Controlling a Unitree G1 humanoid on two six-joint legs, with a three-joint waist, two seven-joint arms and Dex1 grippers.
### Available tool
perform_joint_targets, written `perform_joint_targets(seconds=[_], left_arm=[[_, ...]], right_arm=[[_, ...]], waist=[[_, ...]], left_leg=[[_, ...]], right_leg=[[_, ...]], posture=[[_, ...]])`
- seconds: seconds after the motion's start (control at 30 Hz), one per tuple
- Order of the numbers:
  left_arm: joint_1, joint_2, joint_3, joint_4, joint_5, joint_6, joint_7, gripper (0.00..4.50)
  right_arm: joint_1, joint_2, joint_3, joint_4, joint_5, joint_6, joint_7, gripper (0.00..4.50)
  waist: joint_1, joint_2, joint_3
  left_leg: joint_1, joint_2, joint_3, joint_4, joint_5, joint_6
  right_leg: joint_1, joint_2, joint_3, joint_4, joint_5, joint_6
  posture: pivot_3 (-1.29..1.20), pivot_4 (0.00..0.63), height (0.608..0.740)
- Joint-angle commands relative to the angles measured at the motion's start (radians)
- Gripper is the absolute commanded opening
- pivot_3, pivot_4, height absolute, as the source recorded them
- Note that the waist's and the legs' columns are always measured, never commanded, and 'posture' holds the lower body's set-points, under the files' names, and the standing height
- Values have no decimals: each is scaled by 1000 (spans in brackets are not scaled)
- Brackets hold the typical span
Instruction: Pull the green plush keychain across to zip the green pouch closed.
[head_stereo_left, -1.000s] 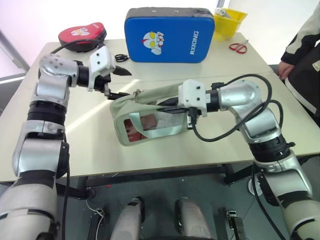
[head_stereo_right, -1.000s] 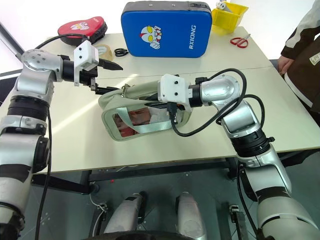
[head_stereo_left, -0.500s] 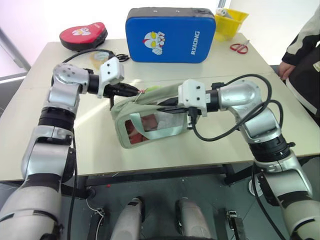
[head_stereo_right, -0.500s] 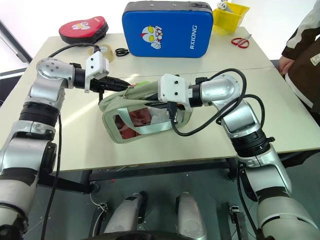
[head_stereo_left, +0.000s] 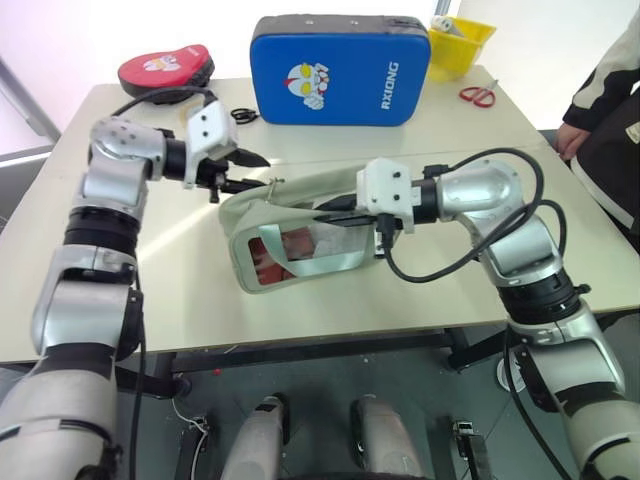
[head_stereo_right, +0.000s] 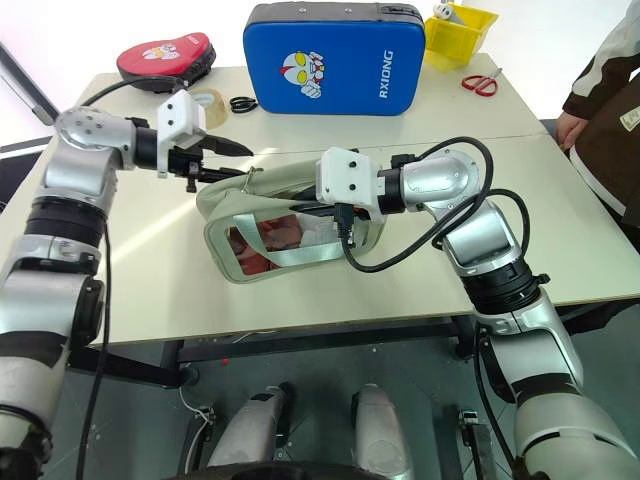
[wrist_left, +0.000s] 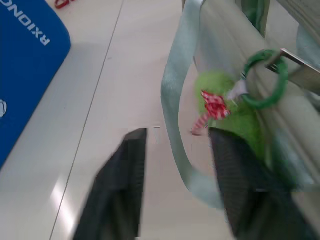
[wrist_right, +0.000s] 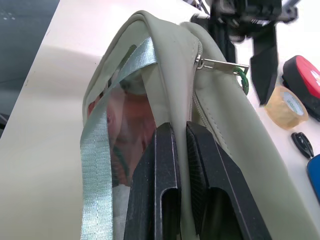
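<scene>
Compared with half a second ago, the left gripper (wrist_left: 175, 150) is sitting farther left of the green pouch (head_stereo_left: 300, 250), fingers now apart and empty beside the green plush keychain (wrist_left: 227, 107) at the pouch's left end. The right gripper (wrist_right: 181, 150) is staying clamped on the pouch's top edge.

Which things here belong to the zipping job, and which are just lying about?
In the job:
pale sage-green fabric pouch
lime-green fuzzy plush keychain
left claw, open beside the keychain
right claw, shut on the pouch's top

Lying about:
blue cartoon-printed pad
red-handled scissors
yellow bin
tape roll
</scene>
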Motion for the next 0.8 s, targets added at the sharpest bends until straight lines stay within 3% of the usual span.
perform_joint_targets(seconds=[0.03, 0.07, 0.1, 0.6, 0.8], left_arm=[[-26, 35, 14, -46, -22, 51, -52, 3841], [-29, 37, 14, -47, -18, 57, -49, 4316], [-32, 39, 14, -45, -11, 55, -39, 4426], [52, -35, 11, -151, -43, 103, -20, 4426], [44, -7, 4, -153, -37, 111, -57, 4426]], right_arm=[[-14, -10, -28, -26, 8, -12, -7, 0], [-13, -11, -28, -25, 8, -13, -7, 0], [-13, -12, -28, -25, 8, -13, -7, 0], [-17, -5, -23, -14, 4, -16, -9, 0], [-12, -13, -26, -14, -1, -16, -8, 0]], waist=[[0, 0, 0], [1, 0, 0], [2, 0, 0], [0, 0, 0], [1, 0, 0]], left_leg=[[0, 0, 0, 0, 0, 0], [0, 0, 0, 0, 0, 0], [0, 0, 0, 0, 0, 0], [0, 0, 0, 0, 0, 0], [0, 0, 0, 0, 0, 0]], right_leg=[[0, 0, 0, 0, 0, 0], [0, 0, 0, 0, 0, 0], [0, 0, 0, 0, 0, 0], [0, 0, 0, 0, 0, 0], [0, 0, 0, 0, 0, 0]], posture=[[0, 150, 740], [0, 150, 740], [0, 150, 740], [0, 150, 740], [0, 150, 740]])
